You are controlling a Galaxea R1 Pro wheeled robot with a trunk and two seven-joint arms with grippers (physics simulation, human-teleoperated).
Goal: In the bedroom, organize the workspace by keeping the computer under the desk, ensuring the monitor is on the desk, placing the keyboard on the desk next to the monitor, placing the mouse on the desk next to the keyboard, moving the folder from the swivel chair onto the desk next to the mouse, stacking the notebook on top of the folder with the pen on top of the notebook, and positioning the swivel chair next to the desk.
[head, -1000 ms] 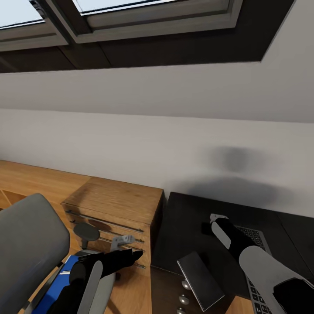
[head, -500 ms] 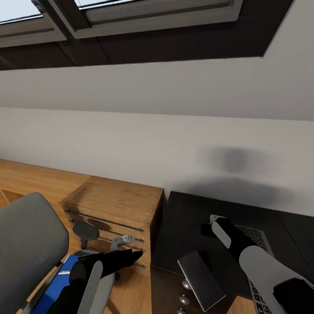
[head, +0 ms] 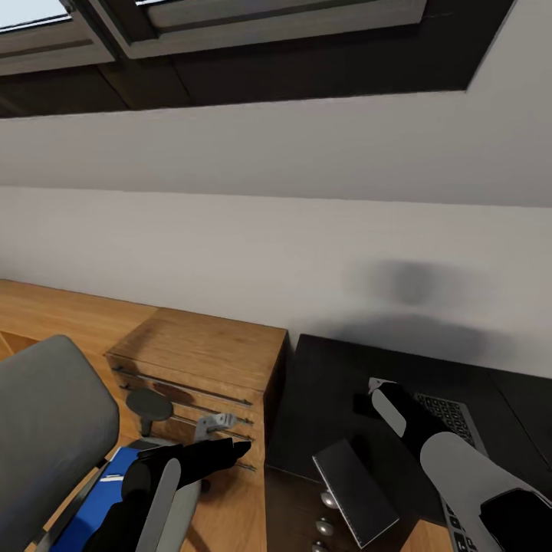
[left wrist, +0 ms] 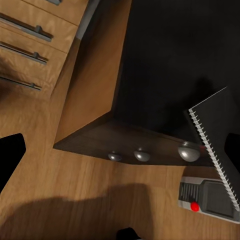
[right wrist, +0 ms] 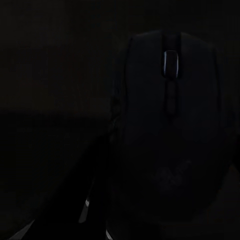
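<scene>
My right gripper [head: 366,397] rests low on the black desk [head: 314,383], right at the small black mouse [head: 359,403]. The mouse [right wrist: 170,135] looms dark and very close in the right wrist view, and its grip there is unreadable. The keyboard [head: 454,420] lies partly under my right forearm. A grey notebook [head: 353,492] overhangs the desk's front edge, and its spiral edge [left wrist: 216,140] is visible from the left wrist. My left gripper [head: 232,447] hangs open between the swivel chair [head: 46,429] and the desk. The blue folder [head: 92,498] lies on the chair seat. The computer [left wrist: 207,197] stands on the floor.
A low light-wood cabinet [head: 201,354] with bar handles stands against the wall left of the desk. The desk's drawer unit has round silver knobs [left wrist: 142,155]. A sloped white wall and a skylight [head: 230,15] rise behind. Wood floor [left wrist: 60,200] lies below my left arm.
The whole picture has drifted slightly, so the camera moved. Both arms, the mouse, the notebook and the folder keep their places.
</scene>
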